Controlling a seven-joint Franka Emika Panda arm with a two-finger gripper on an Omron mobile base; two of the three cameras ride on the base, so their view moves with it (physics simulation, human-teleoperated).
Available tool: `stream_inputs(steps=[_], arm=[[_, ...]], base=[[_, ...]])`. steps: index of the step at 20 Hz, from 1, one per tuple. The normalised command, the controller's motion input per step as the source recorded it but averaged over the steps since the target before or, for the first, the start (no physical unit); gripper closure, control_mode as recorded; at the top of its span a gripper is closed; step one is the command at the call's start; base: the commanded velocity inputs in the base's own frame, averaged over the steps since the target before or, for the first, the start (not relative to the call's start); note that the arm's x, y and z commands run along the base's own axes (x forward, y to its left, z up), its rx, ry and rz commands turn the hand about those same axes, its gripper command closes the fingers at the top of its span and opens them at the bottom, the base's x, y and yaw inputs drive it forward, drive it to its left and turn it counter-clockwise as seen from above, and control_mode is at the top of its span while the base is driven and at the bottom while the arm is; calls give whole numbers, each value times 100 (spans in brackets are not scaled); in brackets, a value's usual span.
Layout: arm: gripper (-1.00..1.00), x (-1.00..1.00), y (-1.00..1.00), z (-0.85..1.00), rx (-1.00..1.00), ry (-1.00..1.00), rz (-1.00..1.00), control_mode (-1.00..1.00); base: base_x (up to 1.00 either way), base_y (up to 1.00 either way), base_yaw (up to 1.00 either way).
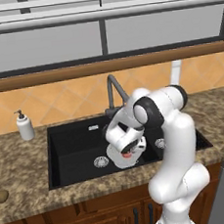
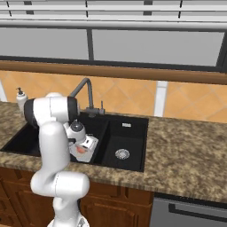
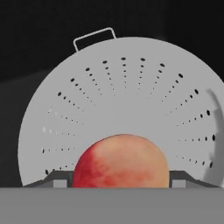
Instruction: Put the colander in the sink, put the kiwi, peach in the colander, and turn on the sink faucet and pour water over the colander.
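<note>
Peach (image 3: 121, 161) above colander (image 3: 127, 109), in sink (image 1: 71, 148).
We see gripper (image 3: 120, 180) fingers clamped on it, tips mostly hidden; kiwi (image 1: 1, 196) cut off lower left.

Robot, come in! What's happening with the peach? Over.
Gripper shut on peach, over colander in sink. Kiwi on counter. Nothing in the way.

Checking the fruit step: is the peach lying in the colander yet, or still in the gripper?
In the gripper. In the hand view the peach sits between the fingertips above the colander, whose perforated bowl holds no fruit.
</note>
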Motion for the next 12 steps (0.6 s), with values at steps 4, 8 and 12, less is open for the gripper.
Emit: stream_inputs(steps=[4, 8, 12], arm=[[100, 13, 0, -43, 0, -5, 0, -100], [100, 0, 0, -40, 0, -4, 0, -100], [-100, 0, 0, -17, 0, 0, 0, -100]], base=[[0, 0, 0], [0, 0, 0], [0, 0, 0]])
